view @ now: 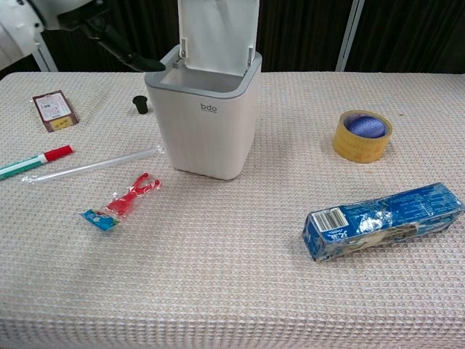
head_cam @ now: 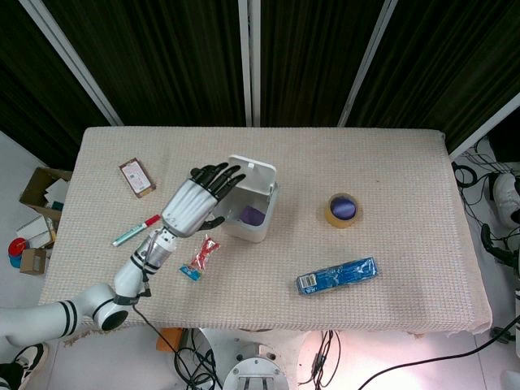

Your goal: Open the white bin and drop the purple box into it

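Note:
The white bin (head_cam: 246, 231) (view: 204, 137) stands left of the table's middle with its lid (head_cam: 253, 173) (view: 218, 30) flipped up. The purple box (head_cam: 251, 215) lies inside it at the bottom, seen only in the head view. My left hand (head_cam: 195, 200) hovers just left of the bin's rim, fingers spread and holding nothing. In the chest view that left hand (view: 102, 30) shows at the top left, its dark fingertips (view: 142, 64) close to the bin's left rim. The right hand appears at the right edge of the head view.
A yellow tape roll (head_cam: 343, 210) (view: 362, 135) and a blue packet (head_cam: 335, 275) (view: 381, 220) lie right of the bin. Left of it are a red candy wrapper (view: 123, 201), a clear straw (view: 94, 165), a red-capped marker (head_cam: 136, 231), a brown card (head_cam: 136, 177) and a small black cap (view: 139, 104).

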You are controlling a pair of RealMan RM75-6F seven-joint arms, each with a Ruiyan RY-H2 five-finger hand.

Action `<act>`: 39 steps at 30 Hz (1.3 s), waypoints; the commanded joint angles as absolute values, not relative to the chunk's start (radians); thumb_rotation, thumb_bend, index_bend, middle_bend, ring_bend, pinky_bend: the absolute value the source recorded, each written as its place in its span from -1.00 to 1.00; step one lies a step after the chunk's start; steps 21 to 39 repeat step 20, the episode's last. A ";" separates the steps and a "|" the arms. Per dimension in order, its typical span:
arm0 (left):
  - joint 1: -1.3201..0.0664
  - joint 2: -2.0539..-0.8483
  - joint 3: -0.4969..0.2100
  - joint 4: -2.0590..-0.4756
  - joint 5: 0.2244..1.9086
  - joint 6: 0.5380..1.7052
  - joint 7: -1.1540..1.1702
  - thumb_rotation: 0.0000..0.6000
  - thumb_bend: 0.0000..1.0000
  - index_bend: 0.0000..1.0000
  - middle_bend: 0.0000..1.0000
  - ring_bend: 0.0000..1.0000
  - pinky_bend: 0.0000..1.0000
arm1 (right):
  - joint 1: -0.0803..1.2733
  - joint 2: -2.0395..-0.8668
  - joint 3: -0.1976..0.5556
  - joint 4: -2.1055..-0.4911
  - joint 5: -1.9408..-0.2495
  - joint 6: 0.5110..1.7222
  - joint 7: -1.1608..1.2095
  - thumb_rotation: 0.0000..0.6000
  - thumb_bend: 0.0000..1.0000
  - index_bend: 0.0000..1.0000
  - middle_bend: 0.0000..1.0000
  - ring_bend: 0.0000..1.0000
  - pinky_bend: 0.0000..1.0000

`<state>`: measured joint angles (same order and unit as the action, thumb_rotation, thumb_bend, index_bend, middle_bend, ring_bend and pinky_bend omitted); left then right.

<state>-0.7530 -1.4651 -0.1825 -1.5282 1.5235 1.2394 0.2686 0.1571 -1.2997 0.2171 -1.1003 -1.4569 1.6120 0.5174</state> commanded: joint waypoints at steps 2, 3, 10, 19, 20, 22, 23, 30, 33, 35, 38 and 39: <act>-0.548 -1.297 -0.042 -1.716 1.481 1.368 0.450 1.00 -0.73 -0.78 -0.80 -0.80 -0.54 | 0.140 -1.312 0.199 -1.085 -1.465 1.624 0.508 1.00 -0.27 -1.00 -1.00 -1.00 -1.00; -0.509 -1.273 -0.013 -1.744 1.476 1.394 0.467 1.00 -0.74 -0.76 -0.80 -0.80 -0.53 | 0.134 -1.317 0.192 -1.077 -1.467 1.626 0.504 1.00 -0.27 -1.00 -1.00 -1.00 -1.00; -0.254 -1.239 0.148 -1.632 1.572 1.636 0.340 0.59 -0.76 -0.75 -0.77 -0.80 -0.53 | 0.072 -1.335 0.117 -1.028 -1.466 1.597 0.409 1.00 -0.32 -1.00 -1.00 -1.00 -1.00; -0.103 -1.329 0.154 -1.362 1.549 1.710 0.055 0.42 -0.76 -0.75 -0.76 -0.83 -0.54 | 0.017 -1.317 0.064 -1.050 -1.426 1.506 0.310 1.00 -0.34 -1.00 -1.00 -1.00 -1.00; -0.099 -1.339 0.151 -1.339 1.552 1.704 0.030 0.41 -0.76 -0.75 -0.76 -0.83 -0.54 | 0.021 -1.317 0.060 -1.046 -1.432 1.491 0.328 1.00 -0.33 -1.00 -1.00 -1.00 -1.00; -0.099 -1.339 0.151 -1.339 1.552 1.704 0.030 0.41 -0.76 -0.75 -0.76 -0.83 -0.54 | 0.021 -1.317 0.060 -1.046 -1.432 1.491 0.328 1.00 -0.33 -1.00 -1.00 -1.00 -1.00; -0.099 -1.339 0.151 -1.339 1.552 1.704 0.030 0.41 -0.76 -0.75 -0.76 -0.83 -0.54 | 0.021 -1.317 0.060 -1.046 -1.432 1.491 0.328 1.00 -0.33 -1.00 -1.00 -1.00 -1.00; -0.099 -1.339 0.151 -1.339 1.552 1.704 0.030 0.41 -0.76 -0.75 -0.76 -0.83 -0.54 | 0.021 -1.317 0.060 -1.046 -1.432 1.491 0.328 1.00 -0.33 -1.00 -1.00 -1.00 -1.00; -0.099 -1.339 0.151 -1.339 1.552 1.704 0.030 0.41 -0.76 -0.75 -0.76 -0.83 -0.54 | 0.021 -1.317 0.060 -1.046 -1.432 1.491 0.328 1.00 -0.33 -1.00 -1.00 -1.00 -1.00; -0.099 -1.339 0.151 -1.339 1.552 1.704 0.030 0.41 -0.76 -0.75 -0.76 -0.83 -0.54 | 0.021 -1.317 0.060 -1.046 -1.432 1.491 0.328 1.00 -0.33 -1.00 -1.00 -1.00 -1.00; -0.099 -1.339 0.151 -1.339 1.552 1.704 0.030 0.41 -0.76 -0.75 -0.76 -0.83 -0.54 | 0.021 -1.317 0.060 -1.046 -1.432 1.491 0.328 1.00 -0.33 -1.00 -1.00 -1.00 -1.00; -0.099 -1.339 0.151 -1.339 1.552 1.704 0.030 0.41 -0.76 -0.75 -0.76 -0.83 -0.54 | 0.021 -1.317 0.060 -1.046 -1.432 1.491 0.328 1.00 -0.33 -1.00 -1.00 -1.00 -1.00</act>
